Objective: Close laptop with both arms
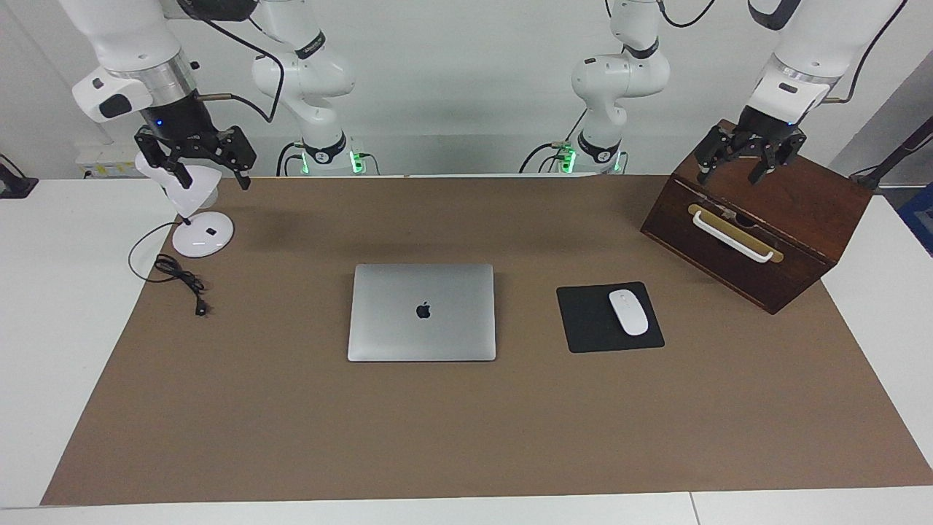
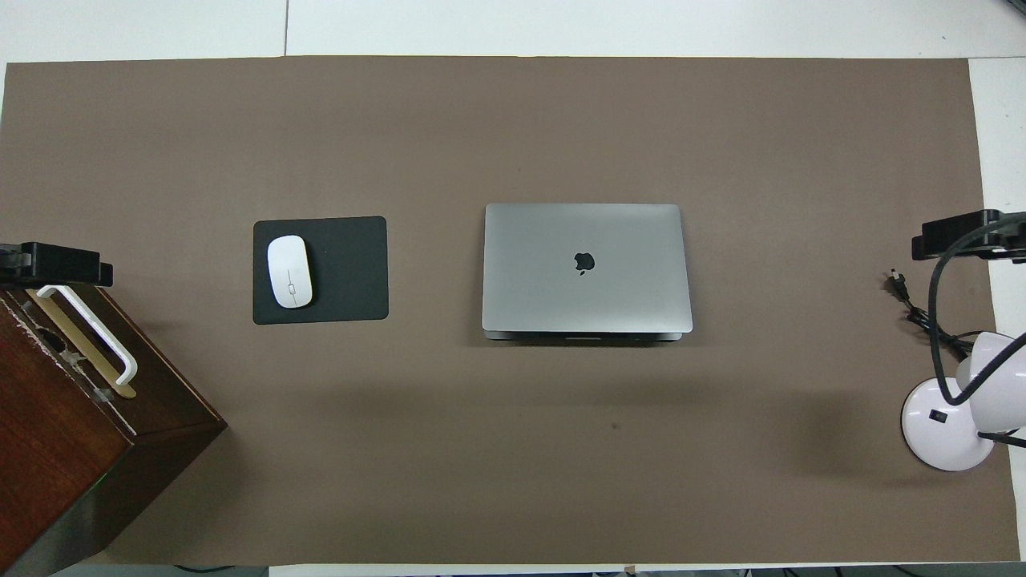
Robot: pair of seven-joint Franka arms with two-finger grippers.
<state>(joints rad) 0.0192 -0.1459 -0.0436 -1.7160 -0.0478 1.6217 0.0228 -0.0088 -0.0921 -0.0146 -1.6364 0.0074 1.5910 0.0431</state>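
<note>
The laptop [image 1: 421, 312] is seen shut; left gripper [image 1: 746, 165] and right gripper [image 1: 197, 165], both spread wide, should be kept raised, well apart.

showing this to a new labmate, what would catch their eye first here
The silver laptop lies with its lid shut in the middle of the brown mat, a white mouse on a black pad beside it toward the left arm's end. The left gripper hangs with its fingers spread over the wooden box, the right gripper likewise over the white desk lamp.
</note>
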